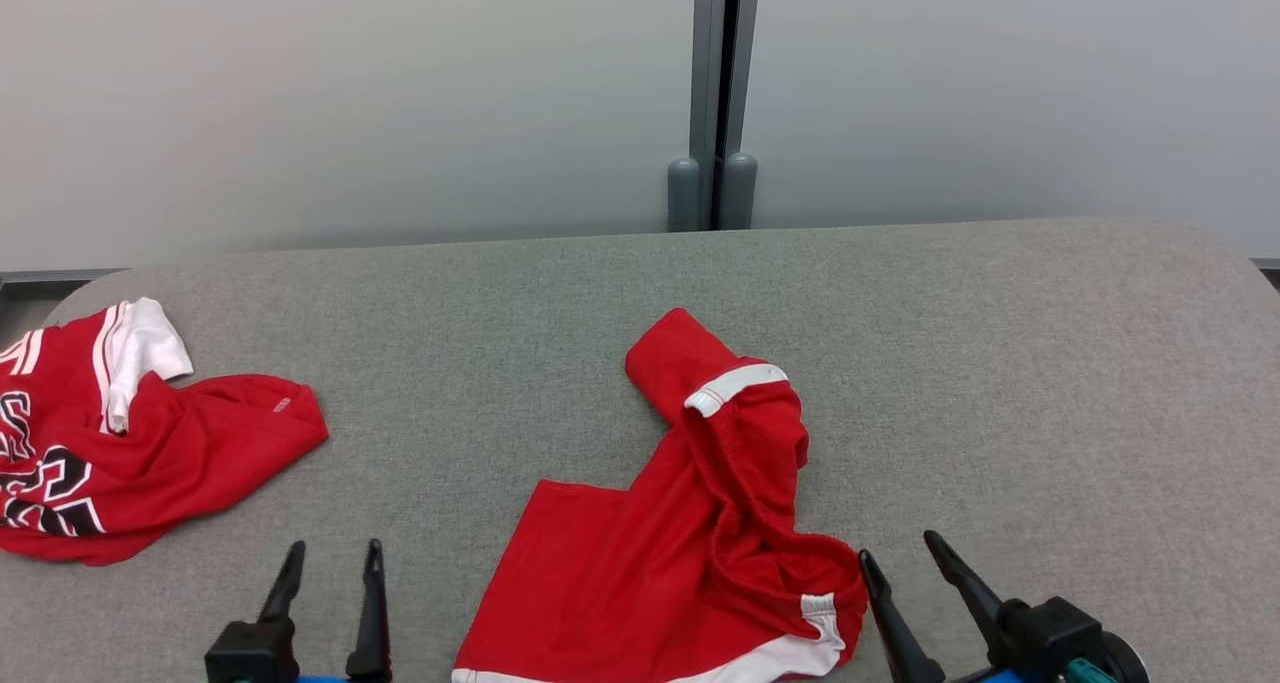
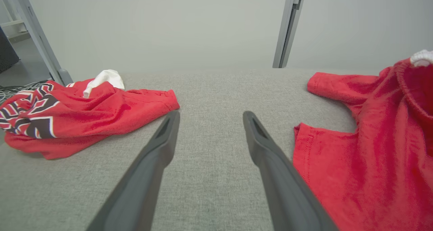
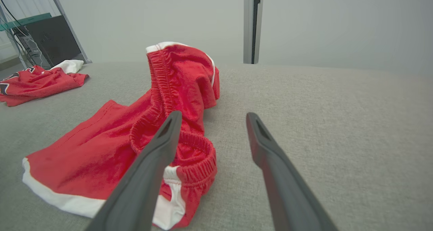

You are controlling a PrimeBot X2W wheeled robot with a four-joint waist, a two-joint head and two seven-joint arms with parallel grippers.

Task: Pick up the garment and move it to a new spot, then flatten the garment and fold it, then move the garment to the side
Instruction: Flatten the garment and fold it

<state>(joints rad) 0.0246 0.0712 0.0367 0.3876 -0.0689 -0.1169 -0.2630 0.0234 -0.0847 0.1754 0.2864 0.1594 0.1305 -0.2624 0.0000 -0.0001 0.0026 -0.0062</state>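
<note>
Grey fabric worktop (image 1: 1000,363) under a pale wall, and we start at the left. At nine o'clock a red jersey (image 1: 150,453) with black-and-white lettering lies bunched at the edge, well apart from the action. Your left hand (image 1: 335,545) sits at seven o'clock, fingers spread, nothing in them. Centre stage, running down to six o'clock, are the red shorts (image 1: 660,553) with white trim, which I take for your garment. They're rumpled, one leg lying fairly flat, the elastic waistband (image 1: 745,508) twisted up in a ridge. At five o'clock your right hand (image 1: 898,545) is released too, one finger just beside the waistband's near loop; touching or not, I can't tell. My read is that you're at the pick-up, with nothing flattened or folded. Next, clamp the right on that waistband and bring the left over to the leg hem.
</note>
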